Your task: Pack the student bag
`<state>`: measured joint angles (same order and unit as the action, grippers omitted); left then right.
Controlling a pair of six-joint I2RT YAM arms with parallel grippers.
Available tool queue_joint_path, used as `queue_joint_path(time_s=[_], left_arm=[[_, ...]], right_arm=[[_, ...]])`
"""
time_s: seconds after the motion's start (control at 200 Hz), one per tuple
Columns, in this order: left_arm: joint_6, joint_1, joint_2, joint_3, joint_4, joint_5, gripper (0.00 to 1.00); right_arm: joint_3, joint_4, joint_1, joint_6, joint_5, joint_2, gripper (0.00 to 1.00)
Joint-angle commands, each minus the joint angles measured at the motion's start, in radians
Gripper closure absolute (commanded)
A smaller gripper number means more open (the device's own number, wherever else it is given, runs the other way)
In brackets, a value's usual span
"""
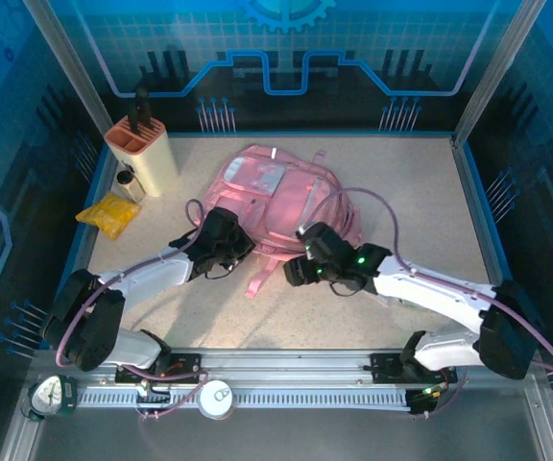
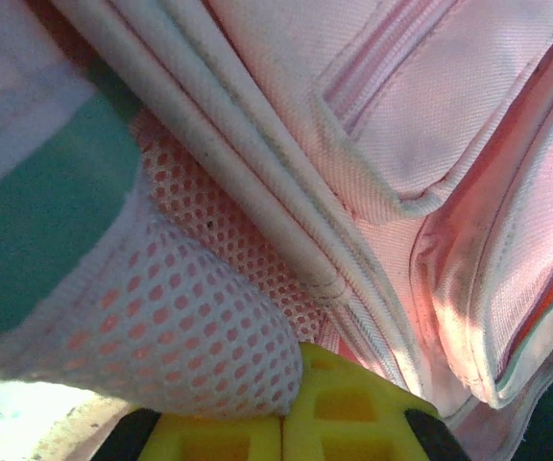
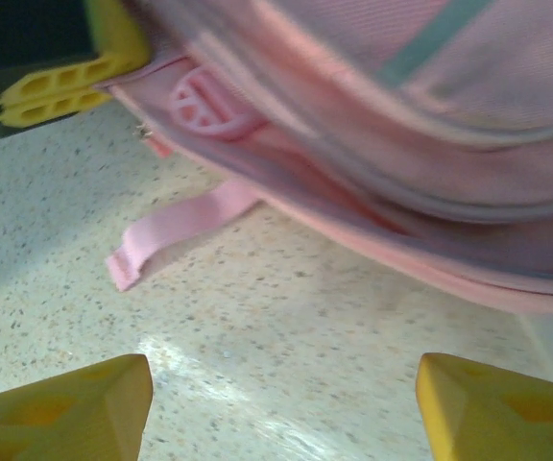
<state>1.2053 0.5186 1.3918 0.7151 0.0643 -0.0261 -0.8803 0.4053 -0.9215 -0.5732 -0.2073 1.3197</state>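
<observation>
Left gripper [image 2: 286, 384]: your jaws together, against mesh of student bag [image 1: 275, 187].
Right gripper [image 3: 284, 389]: your jaws apart, beside student bag.

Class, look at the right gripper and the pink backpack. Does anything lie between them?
Nothing visible stands in the way. The right gripper is open, with table between its fingertips and the backpack. The backpack's own loose strap lies flat in that gap, nearer one finger and touching neither.

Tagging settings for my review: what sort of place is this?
Probably a robot test cell: blue printed panels enclose a speckled table, and the left arm and right arm stand bolted to a rail at its near edge.
</observation>
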Motion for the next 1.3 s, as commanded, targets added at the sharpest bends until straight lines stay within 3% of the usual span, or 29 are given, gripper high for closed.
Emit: queue_joint_path(time_s=[0.0,0.22,0.62,0.795,1.291], left_arm=[[0.055,0.041,-0.040,0.004,-0.098,-0.035,1.00],[0.096,0.077,-0.039,-0.002,-0.142,-0.047,1.00],[0.119,0.086,-0.039,-0.012,-0.202,-0.095,1.00],[0.126,0.087,-0.039,-0.010,-0.210,-0.098,1.00],[0.120,0.104,-0.057,0.014,-0.187,-0.091,1.00]], right_arm=[[0.030,-0.145,-0.061,-0.078,-0.068,0.063,0.33],[0.043,-0.349,-0.126,-0.080,-0.123,0.192,0.41],[0.041,-0.410,-0.131,-0.139,-0.305,0.247,0.47],[0.039,-0.525,-0.134,-0.082,-0.253,0.290,0.51],[0.056,-0.716,-0.106,0.018,-0.314,0.373,0.59]])
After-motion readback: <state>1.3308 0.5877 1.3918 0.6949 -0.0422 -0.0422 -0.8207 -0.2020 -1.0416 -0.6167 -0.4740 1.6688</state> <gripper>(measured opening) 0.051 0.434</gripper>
